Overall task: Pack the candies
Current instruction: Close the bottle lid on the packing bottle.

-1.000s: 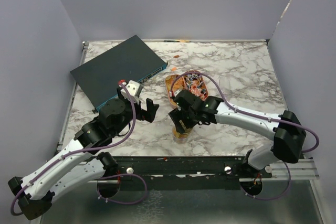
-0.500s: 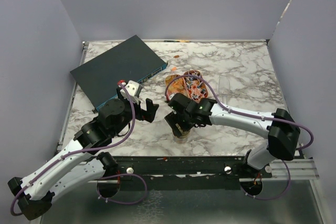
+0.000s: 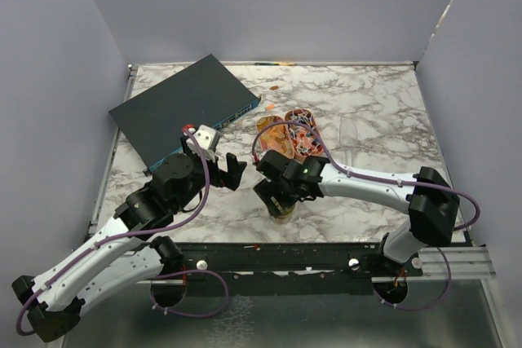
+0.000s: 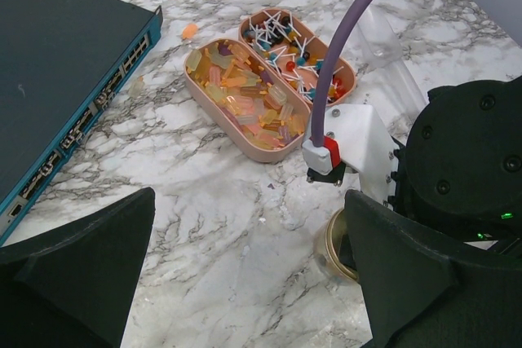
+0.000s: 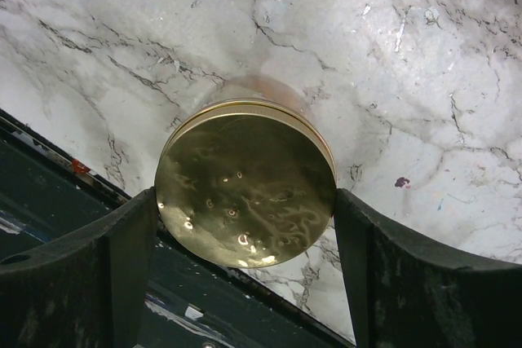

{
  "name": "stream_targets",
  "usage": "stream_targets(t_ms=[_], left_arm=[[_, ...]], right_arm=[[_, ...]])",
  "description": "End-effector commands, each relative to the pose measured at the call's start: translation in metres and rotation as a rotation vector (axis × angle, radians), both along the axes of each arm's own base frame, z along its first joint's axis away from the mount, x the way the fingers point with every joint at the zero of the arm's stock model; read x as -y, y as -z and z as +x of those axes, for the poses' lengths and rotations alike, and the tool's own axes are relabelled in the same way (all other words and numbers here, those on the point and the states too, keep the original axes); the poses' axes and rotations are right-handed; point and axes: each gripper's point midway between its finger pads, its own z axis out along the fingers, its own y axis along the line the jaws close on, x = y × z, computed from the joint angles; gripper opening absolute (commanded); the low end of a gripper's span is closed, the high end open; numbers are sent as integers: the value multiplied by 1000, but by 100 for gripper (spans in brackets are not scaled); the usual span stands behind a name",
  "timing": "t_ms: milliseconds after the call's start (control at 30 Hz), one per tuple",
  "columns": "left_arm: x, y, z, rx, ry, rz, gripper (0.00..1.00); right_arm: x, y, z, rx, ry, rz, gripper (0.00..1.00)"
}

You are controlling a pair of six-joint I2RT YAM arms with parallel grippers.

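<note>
The candies lie in two oval peach trays: orange-yellow ones in the left tray, mixed red, white and purple ones in the right tray. My right gripper is shut on a round gold lid, one finger on each side. The lid sits on a small jar near the table's front edge, and its gold rim shows in the left wrist view. My left gripper is open and empty, above bare marble left of the jar.
A dark network switch lies at the back left. A few loose candies lie on the marble beside it. A clear plastic piece lies right of the trays. The table's dark front rail runs just below the jar.
My right arm has shifted a little left and toward the front edge, uncovering more of the two trays. Its gripper stays at the jar. My left arm has not moved.
</note>
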Motion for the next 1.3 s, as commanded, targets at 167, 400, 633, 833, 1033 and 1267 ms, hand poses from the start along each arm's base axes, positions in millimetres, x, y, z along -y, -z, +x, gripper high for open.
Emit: stream_targets(t_ms=[167,400,633,833,1033,1267], left_arm=[[-6,2,0,1,-19,5,99],[-6,3,0,-2,-22,4,99],[-6,4,1,-5,-25,4,99],[-6,3,1,-5,-27,2,99],[-6,4,1,-6,-29,3,99],[-6,5,2,-9,-32,6,99]], right_arm=[[6,10,-8,0,20,-55,63],[6,6,-6,28,49,-16,59],[4,1,-8,42,57,19,59],[8,8,-13,36,64,23,59],[16,22,-20,29,81,-3,55],[30,42,-33,26,98,-67,46]])
